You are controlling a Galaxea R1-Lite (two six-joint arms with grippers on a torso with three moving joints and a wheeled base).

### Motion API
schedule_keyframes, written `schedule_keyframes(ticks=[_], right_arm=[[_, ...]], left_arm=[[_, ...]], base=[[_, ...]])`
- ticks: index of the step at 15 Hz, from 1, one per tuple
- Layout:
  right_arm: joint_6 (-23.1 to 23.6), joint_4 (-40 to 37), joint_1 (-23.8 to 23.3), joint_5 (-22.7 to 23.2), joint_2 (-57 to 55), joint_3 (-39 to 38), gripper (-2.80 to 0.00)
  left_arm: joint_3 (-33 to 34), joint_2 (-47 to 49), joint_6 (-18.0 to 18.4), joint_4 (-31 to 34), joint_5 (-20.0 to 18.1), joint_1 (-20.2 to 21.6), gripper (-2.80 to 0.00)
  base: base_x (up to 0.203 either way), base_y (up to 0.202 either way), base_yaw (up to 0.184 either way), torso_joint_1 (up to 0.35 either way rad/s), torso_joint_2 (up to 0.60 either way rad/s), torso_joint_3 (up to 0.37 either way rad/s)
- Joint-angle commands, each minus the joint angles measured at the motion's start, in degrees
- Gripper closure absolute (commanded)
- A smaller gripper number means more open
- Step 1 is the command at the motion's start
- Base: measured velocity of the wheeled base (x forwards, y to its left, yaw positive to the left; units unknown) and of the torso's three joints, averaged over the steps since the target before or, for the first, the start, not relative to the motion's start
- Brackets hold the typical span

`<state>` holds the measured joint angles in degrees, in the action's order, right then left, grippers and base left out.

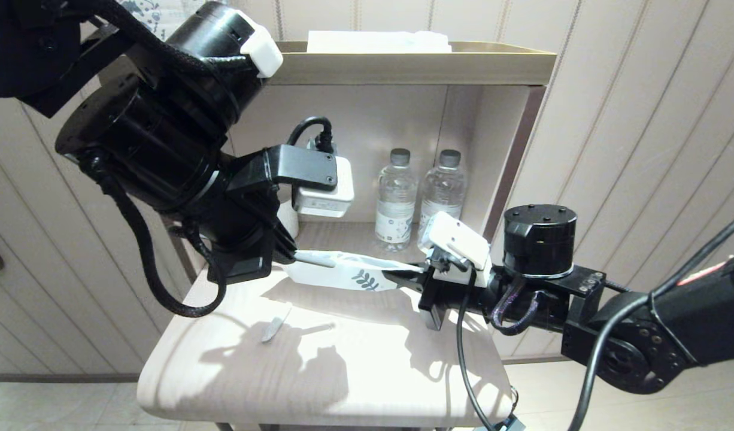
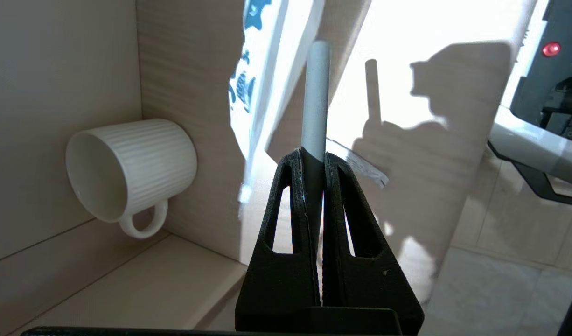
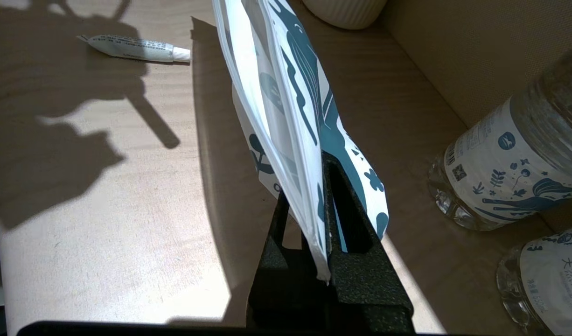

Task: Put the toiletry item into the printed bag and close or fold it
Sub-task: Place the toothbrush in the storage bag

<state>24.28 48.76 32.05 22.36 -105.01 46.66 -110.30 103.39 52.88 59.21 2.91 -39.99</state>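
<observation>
My left gripper (image 2: pixel 314 156) is shut on the toothbrush's pale grey handle (image 2: pixel 315 102). In the head view that gripper (image 1: pixel 287 255) holds the toothbrush (image 1: pixel 315 259) level above the table. Its far end reaches the near end of the printed bag (image 1: pixel 343 273); the bristle head does not show. The white pouch with teal leaf print hangs in the air between the two arms. My right gripper (image 1: pixel 405 279) is shut on its printed end. The right wrist view shows the pouch (image 3: pixel 293 107) edge-on, pinched in that gripper (image 3: pixel 316 163).
A small white tube (image 1: pixel 275 328) lies on the pale wooden table (image 1: pixel 355 371); it also shows as the tube (image 3: pixel 136 48). Two water bottles (image 1: pixel 396 200) (image 1: pixel 442 191) stand in the shelf niche behind. A white ribbed mug (image 2: pixel 132 172) sits in the niche's corner.
</observation>
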Motion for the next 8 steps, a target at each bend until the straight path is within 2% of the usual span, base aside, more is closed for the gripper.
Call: schedule_keyframes(ticks=[1, 8], right_arm=[[0.15, 0.28, 0.12, 0.36, 0.30, -0.34, 0.00], [0.15, 0.28, 0.59, 0.93, 1.39, -0.95, 0.00]], left_arm=[[0.00, 1.30, 0.29, -0.34, 0.05, 0.61, 0.00], [0.00, 2.92, 0.24, -0.59, -0.28, 1.49, 0.00]], base=[[0.000, 0.000, 0.000, 0.000, 0.00, 0.000], [0.000, 0.000, 0.000, 0.000, 0.00, 0.000]])
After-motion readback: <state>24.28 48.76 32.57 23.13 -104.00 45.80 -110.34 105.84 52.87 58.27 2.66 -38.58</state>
